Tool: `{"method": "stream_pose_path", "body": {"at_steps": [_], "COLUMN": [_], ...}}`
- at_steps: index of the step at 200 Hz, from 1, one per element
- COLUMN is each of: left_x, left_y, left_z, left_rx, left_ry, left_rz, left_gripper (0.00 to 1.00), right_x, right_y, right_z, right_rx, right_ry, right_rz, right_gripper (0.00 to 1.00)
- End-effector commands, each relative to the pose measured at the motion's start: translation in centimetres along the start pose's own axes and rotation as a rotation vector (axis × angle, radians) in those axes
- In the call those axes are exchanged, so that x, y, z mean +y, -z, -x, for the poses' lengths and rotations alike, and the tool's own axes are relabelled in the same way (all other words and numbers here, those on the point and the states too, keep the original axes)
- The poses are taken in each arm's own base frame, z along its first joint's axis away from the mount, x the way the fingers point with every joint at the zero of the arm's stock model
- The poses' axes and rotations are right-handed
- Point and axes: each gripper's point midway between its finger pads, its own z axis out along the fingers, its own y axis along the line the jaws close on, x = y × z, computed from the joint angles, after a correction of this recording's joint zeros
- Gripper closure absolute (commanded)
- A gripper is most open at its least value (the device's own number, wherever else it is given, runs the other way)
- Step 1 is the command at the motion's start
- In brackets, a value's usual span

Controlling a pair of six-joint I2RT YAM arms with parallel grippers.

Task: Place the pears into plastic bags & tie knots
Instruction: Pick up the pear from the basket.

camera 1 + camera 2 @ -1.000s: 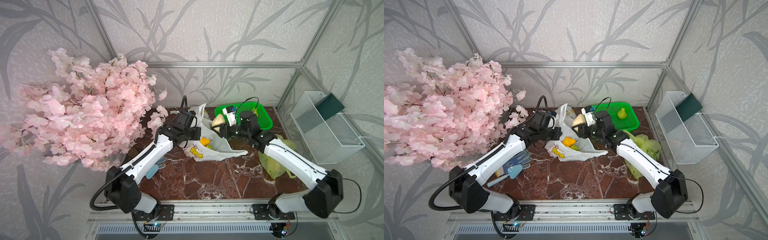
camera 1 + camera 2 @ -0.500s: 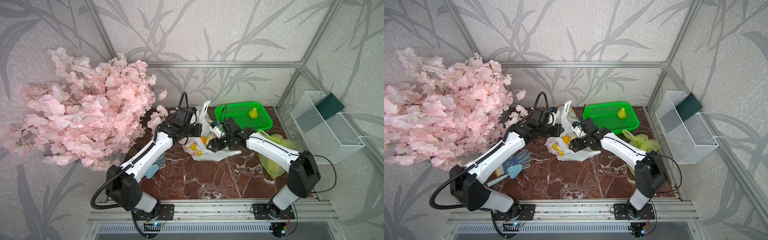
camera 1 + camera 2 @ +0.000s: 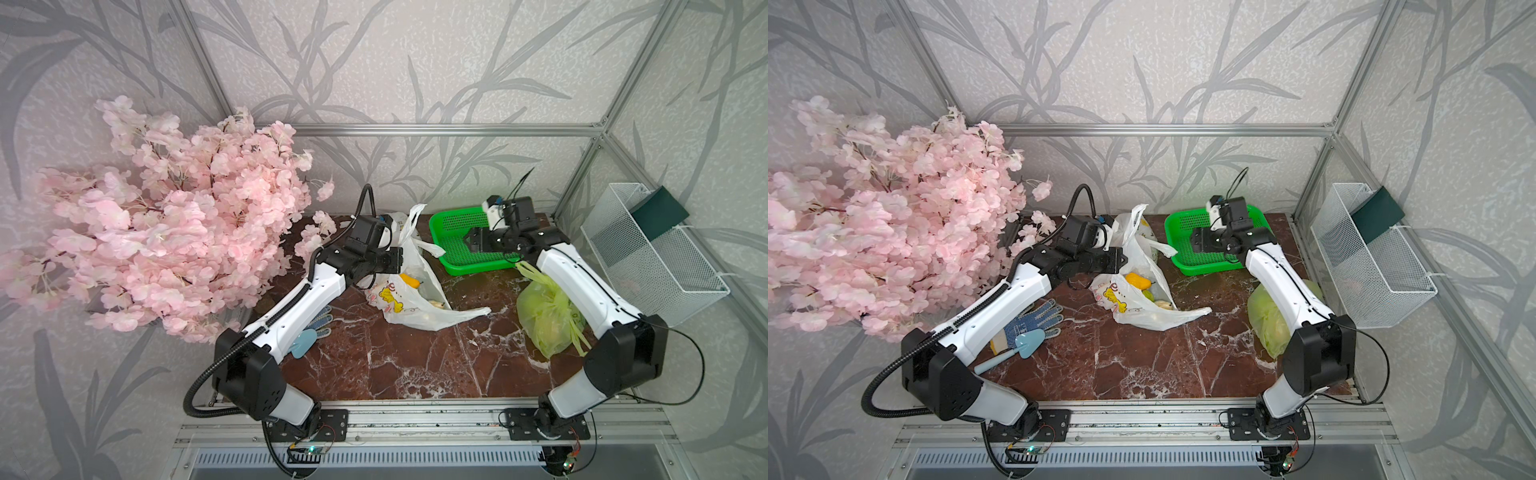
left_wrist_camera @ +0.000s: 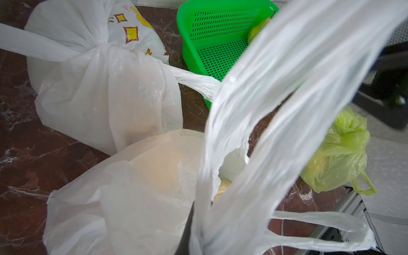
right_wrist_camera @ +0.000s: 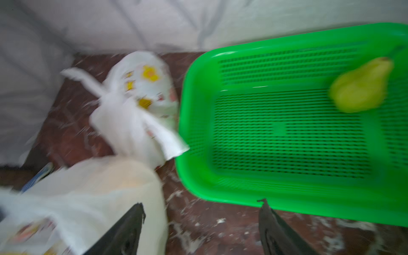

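Right wrist view: one greenish-yellow pear [image 5: 362, 86] lies in the far corner of the green basket [image 5: 287, 181], blurred but plain enough. The right gripper [image 5: 201, 207] hangs by the basket's near rim, jaws spread wide with nothing between them.
Left gripper [image 3: 397, 257]: clenched on a handle of the open white bag [image 3: 415, 307], lifting that side so the mouth gapes.
Bagged fruit [image 3: 1138, 280]: a yellow one, with a green and a pale one beside it.
Other bags: a knotted white bag [image 4: 99, 77] behind, and a yellow-green bag [image 3: 544, 320] bunched shut near the right arm.
Doing the pick well, to my eye: come down over the pear's fat belly, not its neck. Close squarely so it can't squirt against the mesh wall, and lift clear of the rim before swinging across.
Left side's part: hold the handle high and taut, or the mouth will sag.
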Motion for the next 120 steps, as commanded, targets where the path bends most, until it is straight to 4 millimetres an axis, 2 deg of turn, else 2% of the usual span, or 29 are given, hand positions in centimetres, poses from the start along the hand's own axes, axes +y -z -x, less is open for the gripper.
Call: {"method": "stream_pose_path", "body": {"at_steps": [1, 24, 52, 73, 91, 120], "left_x": [0.0, 0.1, 0.2, 0.3, 0.5, 1.0], "left_y": [0.1, 0.3, 0.2, 0.3, 0.6, 1.1], "left_z": [0.3, 0.2, -0.3, -0.4, -0.6, -0.8], "left_rx": [-0.015, -0.015, -0.003, 0.001, 0.004, 0.003], "left_ry": [-0.02, -0.031, -0.028, -0.028, -0.039, -0.05], "left_rz": [-0.007, 0.002, -0.001, 0.002, 0.016, 0.039], "left_gripper": [1.0, 1.0, 1.0, 1.0, 1.0, 1.0], "right_x": [-7.6, -13.6, -18.0, -20.2, -21.9, -23.1], "right_y": [-3.5, -6.2, -10.9, -14.1, -16.6, -19.5], "right_z": [2.5, 4.3, 5.1, 5.8, 5.3, 4.5], "right_rx": [-0.065, -0.107, -0.069, -0.035, 0.017, 0.065], "right_ry": [-0.127, -0.178, -0.195, -0.192, -0.199, -0.195], "right_rz": [-0.234, -0.42, -0.512, -0.551, -0.584, -0.597], "right_gripper": [0.18, 0.17, 0.17, 0.17, 0.17, 0.18]}}
